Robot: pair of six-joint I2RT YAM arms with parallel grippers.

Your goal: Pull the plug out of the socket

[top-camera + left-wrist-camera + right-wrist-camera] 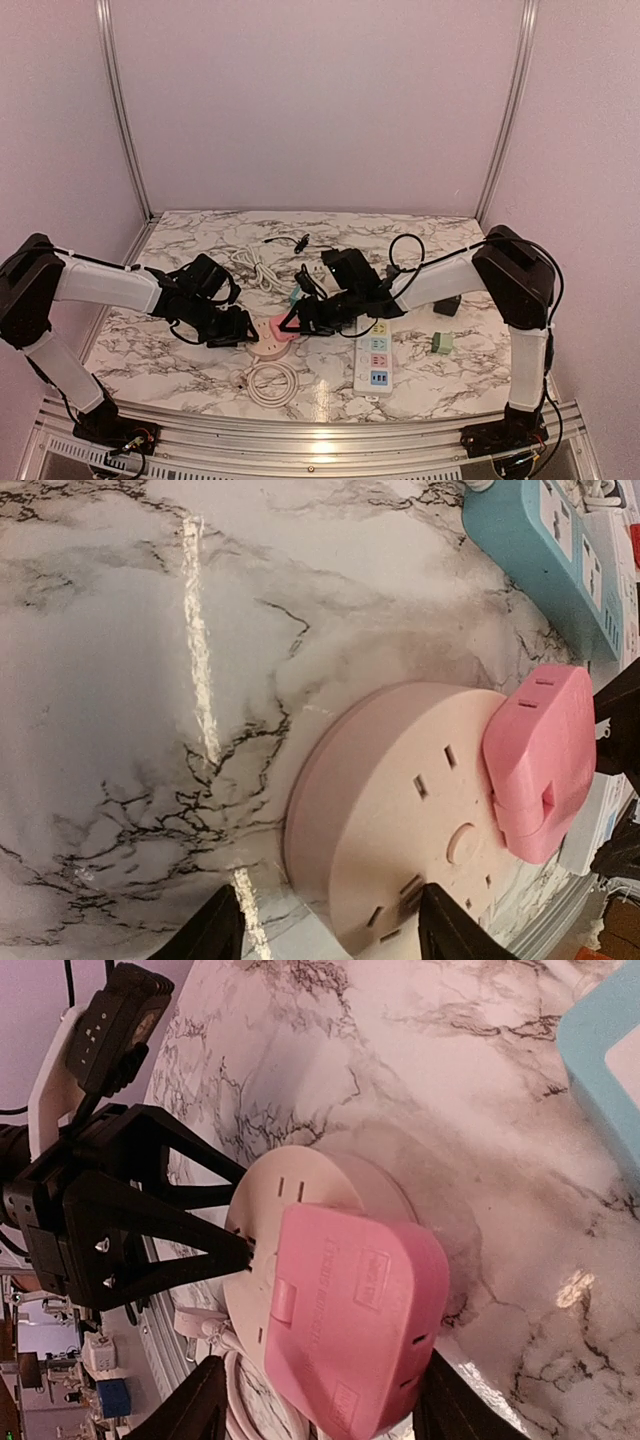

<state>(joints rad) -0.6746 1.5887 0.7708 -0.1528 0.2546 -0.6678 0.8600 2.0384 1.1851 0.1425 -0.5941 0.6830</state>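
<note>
One socket (390,820), one plug (540,760), two power strips (375,355), two white cables (270,380).

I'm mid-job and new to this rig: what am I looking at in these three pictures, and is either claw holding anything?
You are seeing two robot arms, each ending in a two-finger claw, bolted at the near edge of a marble table. The wide picture looks down from above and behind them. The other two come from a camera on each wrist, so each shows its own fingers at the bottom.

On the table are a round pink socket with a pink plug pushed into it, a white power strip, a blue power strip and a coiled white cable.

The left gripper straddles the socket's rim and the right gripper straddles the plug. Both stand open, and as far as I can see neither clamps anything.
</note>
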